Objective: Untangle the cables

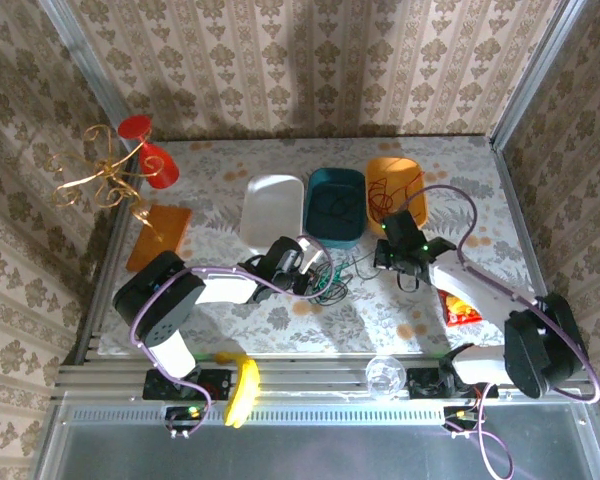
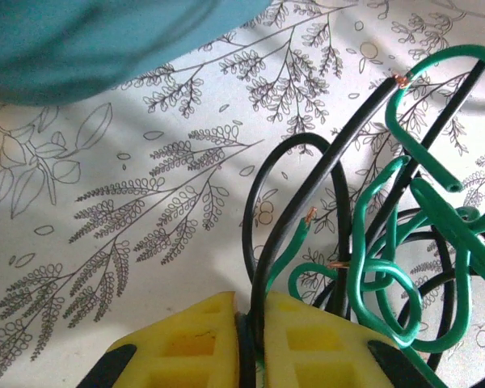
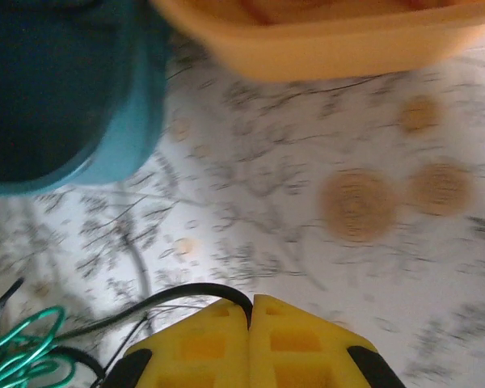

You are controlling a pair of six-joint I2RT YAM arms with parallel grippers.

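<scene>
Left gripper, with its yellow ribbed fingers at the bottom centre of the left wrist view, is clamped almost fully closed on a thin black wire. That strand rises out of the narrow slot between the fingers and runs toward the upper right of the frame. Just right of it, a thin green wire with bare copper tips twists through further black loops on the white floral tablecloth. A blurred teal plastic tray takes up the upper left. In the right wrist view, the right gripper at the bottom centre has its yellow fingers pressed together. A curving black wire meets their seam at the tips and looks pinched there. Green loops sit in the lower left corner, the teal tray is at the upper left, and an orange plastic tray lies along the top. From the top external camera, the tangle of cables lies just below the middle of the frame on the tablecloth. It sits between the left gripper and the right gripper, below the teal tray. A white tray stands to the left of the teal one.
</scene>
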